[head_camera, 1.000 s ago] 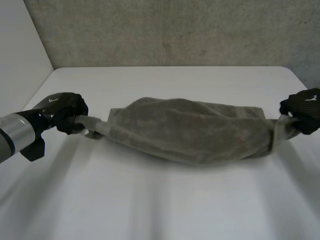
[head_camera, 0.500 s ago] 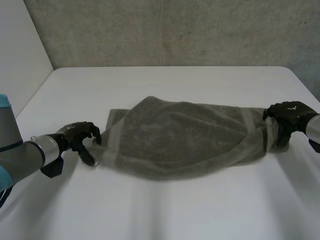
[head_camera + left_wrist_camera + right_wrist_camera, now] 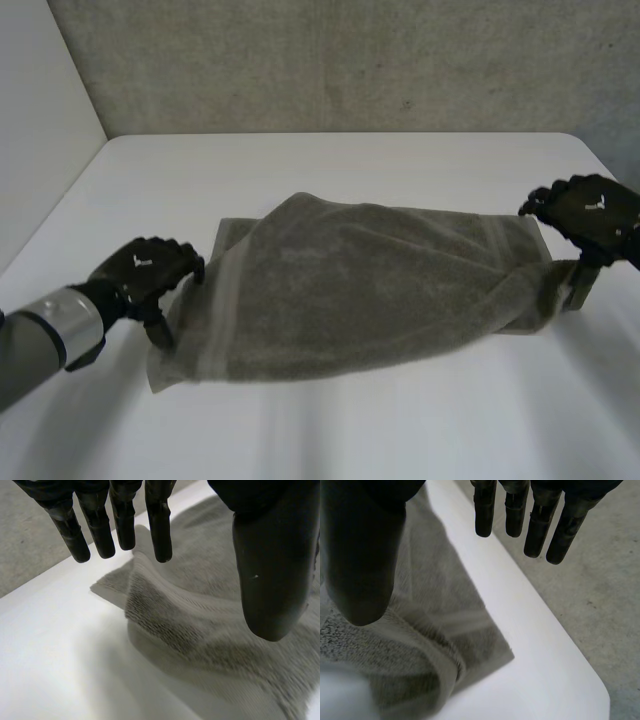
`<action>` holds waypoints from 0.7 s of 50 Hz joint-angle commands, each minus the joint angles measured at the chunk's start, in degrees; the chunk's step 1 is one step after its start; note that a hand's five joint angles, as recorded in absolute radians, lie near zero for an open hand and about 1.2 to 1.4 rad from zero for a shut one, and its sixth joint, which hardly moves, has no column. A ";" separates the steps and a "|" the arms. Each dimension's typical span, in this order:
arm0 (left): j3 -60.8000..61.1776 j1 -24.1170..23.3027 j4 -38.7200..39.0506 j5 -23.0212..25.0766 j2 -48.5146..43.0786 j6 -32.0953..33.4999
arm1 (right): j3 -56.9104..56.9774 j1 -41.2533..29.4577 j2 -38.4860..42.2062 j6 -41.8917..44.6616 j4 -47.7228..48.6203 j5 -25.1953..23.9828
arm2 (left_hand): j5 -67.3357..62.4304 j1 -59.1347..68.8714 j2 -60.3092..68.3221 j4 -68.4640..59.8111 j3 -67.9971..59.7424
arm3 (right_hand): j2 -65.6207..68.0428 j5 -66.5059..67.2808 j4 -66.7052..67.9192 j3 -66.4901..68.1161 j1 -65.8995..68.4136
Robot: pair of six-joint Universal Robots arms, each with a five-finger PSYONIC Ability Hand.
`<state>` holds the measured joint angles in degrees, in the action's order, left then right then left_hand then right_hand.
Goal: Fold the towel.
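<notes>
A grey-green towel (image 3: 360, 285) lies folded over on the white table (image 3: 330, 165), its upper layer rumpled and bulging in the middle. My left hand (image 3: 148, 272) hovers just off the towel's left edge, fingers (image 3: 122, 522) straight and spread, thumb (image 3: 272, 575) apart, nothing between them. The towel's left corner (image 3: 112, 587) lies under those fingertips. My right hand (image 3: 588, 212) hangs over the towel's right end, fingers (image 3: 535, 525) straight, thumb (image 3: 362, 565) apart from them. The right far corner (image 3: 495, 650) lies flat on the table below it.
The table's right edge (image 3: 570, 645) and its rounded corner run close beside my right hand, with grey floor (image 3: 600, 580) beyond. A grey wall (image 3: 330, 60) stands behind the table.
Both hands have let go of the towel's ends and opened. The towel, held stretched above the table before, has dropped and now lies on it. Both hands have moved slightly inward.
</notes>
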<state>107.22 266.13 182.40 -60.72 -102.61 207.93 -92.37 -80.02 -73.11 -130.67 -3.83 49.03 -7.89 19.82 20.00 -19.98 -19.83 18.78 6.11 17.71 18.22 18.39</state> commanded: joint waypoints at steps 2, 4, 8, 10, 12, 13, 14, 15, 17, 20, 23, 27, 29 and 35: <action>8.80 0.70 6.47 0.08 1.00 8.28 | -6.50 3.55 0.42 14.38 0.14 -0.16 | -0.06 -1.87 -2.04 2.03 1.87 | -0.47 2.21 0.61 0.09 -0.08; 9.68 0.70 7.09 -0.01 1.00 9.42 | -7.38 4.07 0.51 15.52 0.31 -0.24 | -0.23 -1.70 -1.88 1.86 1.71 | 0.21 2.89 1.29 0.77 0.60; 11.61 0.97 7.62 0.08 1.00 11.09 | -10.54 6.01 0.51 16.41 3.55 -2.08 | -0.57 -1.37 -1.54 1.52 1.37 | 4.57 7.25 5.65 5.13 4.96; 12.05 0.97 7.62 0.08 1.00 11.18 | -11.86 6.36 0.43 16.68 5.22 -3.05 | -0.74 -1.20 -1.37 1.35 1.20 | 5.92 8.60 7.00 6.48 6.31; 12.58 0.97 8.32 0.16 1.09 11.18 | -13.00 6.54 0.34 16.85 7.06 -3.75 | -2.24 0.31 0.13 -0.15 -0.30 | 8.60 11.28 9.68 9.16 8.99; 12.58 0.97 8.32 0.17 1.09 11.18 | -13.97 6.63 0.34 16.85 8.73 -4.28 | -2.25 0.32 0.14 -0.16 -0.31 | 10.96 13.63 12.03 11.52 11.35; 12.84 0.88 9.02 0.08 1.01 11.18 | -13.98 6.63 0.34 16.85 8.75 -4.29 | -3.92 1.98 1.81 -1.83 -1.98 | 10.98 13.66 12.06 11.54 11.37; 12.84 0.88 9.02 0.08 1.00 11.18 | -14.76 6.80 0.34 16.77 10.06 -4.55 | -3.93 2.00 1.83 -1.84 -1.99 | 12.48 15.16 13.56 13.04 12.87; 13.19 0.97 10.25 0.08 0.83 11.18 | -15.30 6.98 0.43 16.85 10.68 -4.64 | -7.45 5.51 5.34 -5.36 -5.51 | 12.83 15.51 13.91 13.39 13.22; 13.37 1.05 10.60 0.08 0.65 11.18 | -15.91 7.85 0.60 16.85 10.77 -4.73 | -7.80 5.87 5.69 -5.71 -5.86 | 12.83 15.51 13.91 13.39 13.22; 13.46 1.06 10.61 0.08 0.48 11.18 | -16.44 8.82 0.95 16.85 10.68 -4.73 | -7.80 5.87 5.69 -5.71 -5.86 | 12.83 15.51 13.91 13.39 13.22; 14.07 1.06 10.69 0.17 0.13 11.18 | -16.97 9.97 1.04 16.68 10.60 -4.46 | -7.63 5.70 5.53 -5.54 -5.70 | 12.83 15.51 13.91 13.39 13.22; 14.07 1.06 10.87 0.17 0.04 11.18 | -17.40 11.45 0.87 16.59 9.99 -4.38 | -7.47 5.53 5.36 -5.38 -5.53 | 12.83 15.51 13.91 13.39 13.22; 12.93 0.97 13.07 -0.19 -3.13 11.27 | -18.29 14.27 0.34 16.59 7.35 -6.13 | -7.30 5.36 5.19 -5.21 -5.36 | 13.33 16.01 14.41 13.89 13.72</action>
<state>121.01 267.20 193.70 -60.61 -103.06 219.11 -109.86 -68.56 -72.25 -114.06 6.04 44.41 -15.19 24.95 24.52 -24.54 -24.70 30.39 21.29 30.78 30.79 31.17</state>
